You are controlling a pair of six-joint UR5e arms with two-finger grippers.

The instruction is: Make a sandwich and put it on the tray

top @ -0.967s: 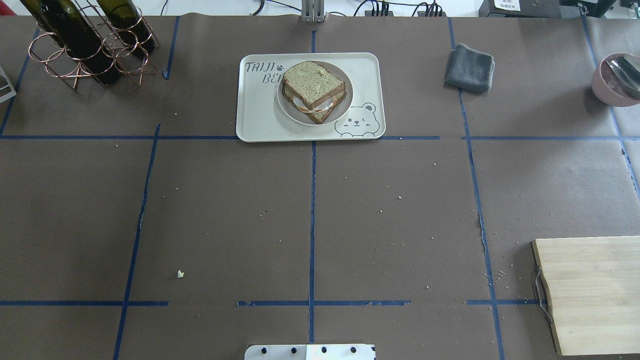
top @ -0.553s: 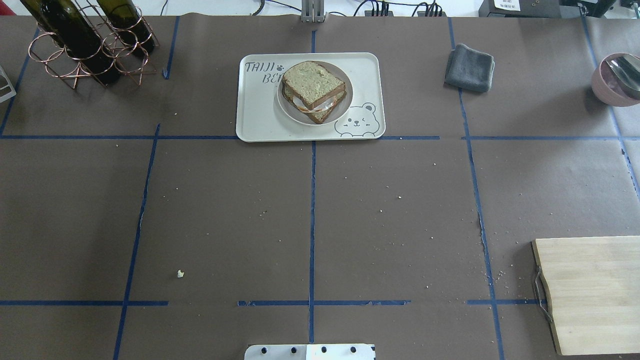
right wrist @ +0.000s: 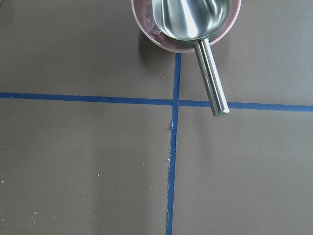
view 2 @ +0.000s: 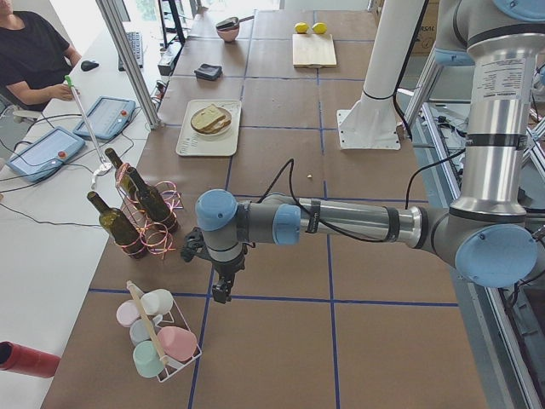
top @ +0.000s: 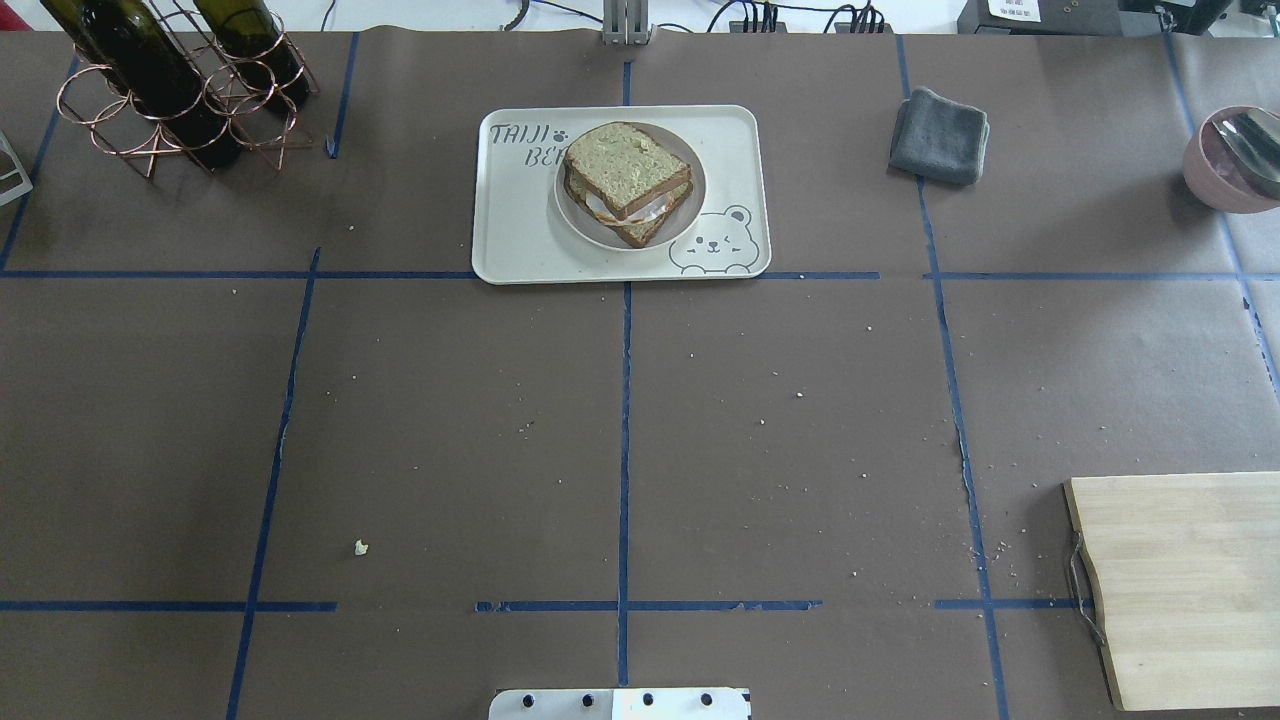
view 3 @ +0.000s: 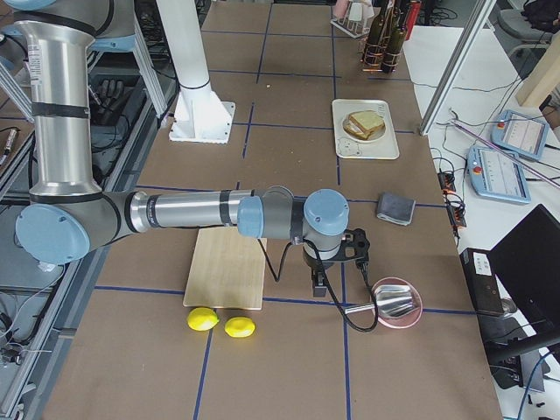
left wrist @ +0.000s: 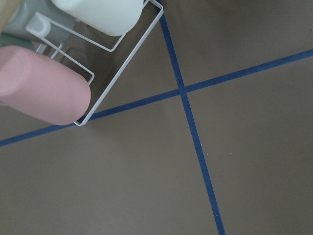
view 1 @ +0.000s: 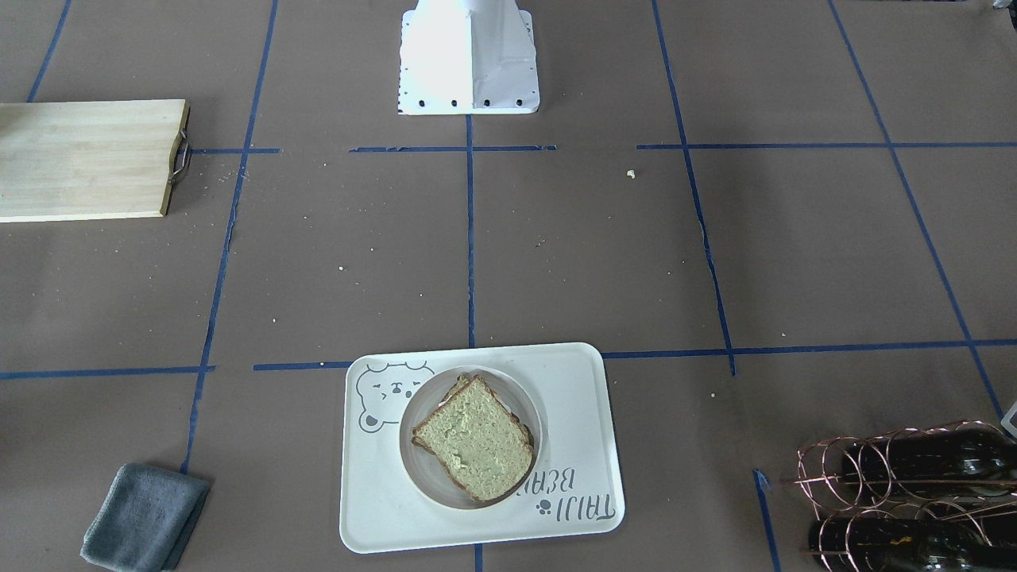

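Note:
The sandwich (top: 627, 180), two bread slices with white egg showing between them, sits on a small round white plate (top: 693, 190) on the cream bear tray (top: 515, 225) at the table's far middle. It also shows in the front view (view 1: 474, 437) on the tray (view 1: 572, 397). My left gripper (view 2: 221, 291) hangs over the table's left end near a cup rack, far from the tray. My right gripper (view 3: 318, 284) hangs over the right end next to a pink bowl. Both show only in side views, so I cannot tell if they are open or shut.
A copper wine rack with bottles (top: 170, 85) stands far left. A grey cloth (top: 938, 135) and a pink bowl with a metal scoop (top: 1235, 160) lie far right. A wooden cutting board (top: 1190, 585) is near right, with two lemons (view 3: 223, 322) beside it. A cup rack (view 2: 157, 336) stands by my left gripper.

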